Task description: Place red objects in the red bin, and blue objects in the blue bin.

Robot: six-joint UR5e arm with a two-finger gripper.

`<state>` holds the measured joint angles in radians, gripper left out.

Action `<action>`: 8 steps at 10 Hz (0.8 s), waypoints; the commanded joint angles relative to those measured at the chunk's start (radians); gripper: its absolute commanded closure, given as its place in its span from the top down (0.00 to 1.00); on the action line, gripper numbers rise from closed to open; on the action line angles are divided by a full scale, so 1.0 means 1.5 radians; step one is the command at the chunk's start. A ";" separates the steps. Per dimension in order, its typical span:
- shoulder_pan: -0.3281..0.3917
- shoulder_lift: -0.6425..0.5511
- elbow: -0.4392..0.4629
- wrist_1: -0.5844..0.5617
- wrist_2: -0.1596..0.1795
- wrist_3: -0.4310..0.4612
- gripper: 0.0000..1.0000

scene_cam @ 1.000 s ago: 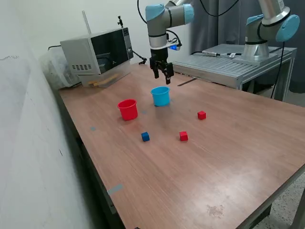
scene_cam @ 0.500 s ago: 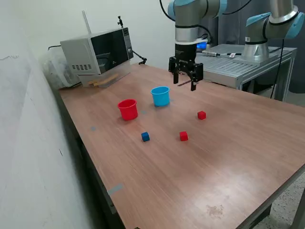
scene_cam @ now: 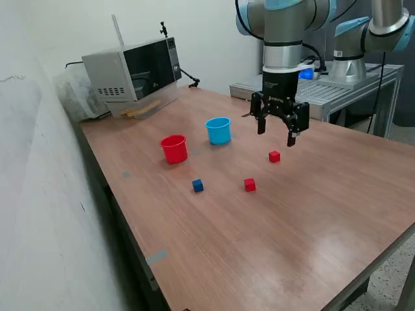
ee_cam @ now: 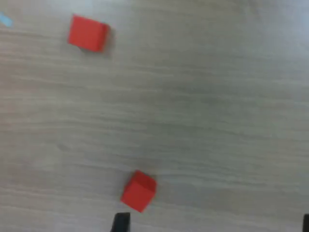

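Note:
Two small red cubes lie on the wooden table [scene_cam: 311, 214]: one [scene_cam: 274, 156] just below my gripper, the other [scene_cam: 249, 184] nearer the front. Both show in the wrist view, one [ee_cam: 138, 190] close to a fingertip [ee_cam: 120, 223], the other [ee_cam: 88, 33] farther off. One dark-blue cube [scene_cam: 198, 186] lies in front of the red cup [scene_cam: 174, 148]; a second blue cube is not visible. The light-blue cup [scene_cam: 219, 130] stands beside the red cup. My gripper [scene_cam: 275, 135] hangs open and empty above the table, over the back red cube.
A microwave [scene_cam: 133, 71] stands at the table's back corner on the exterior view's left. A second arm [scene_cam: 363, 39] is mounted on a metal platform [scene_cam: 311, 87] behind the table. A white wall runs along the left.
My open gripper has swung from above the light-blue cup to the exterior view's right and nearer, ending over the red cube. The cubes and cups have not moved.

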<state>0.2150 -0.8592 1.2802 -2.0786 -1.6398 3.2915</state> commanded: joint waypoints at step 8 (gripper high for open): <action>-0.123 0.196 -0.243 0.027 0.008 0.131 1.00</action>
<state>0.0876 -0.5989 0.9427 -2.0400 -1.6260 3.4761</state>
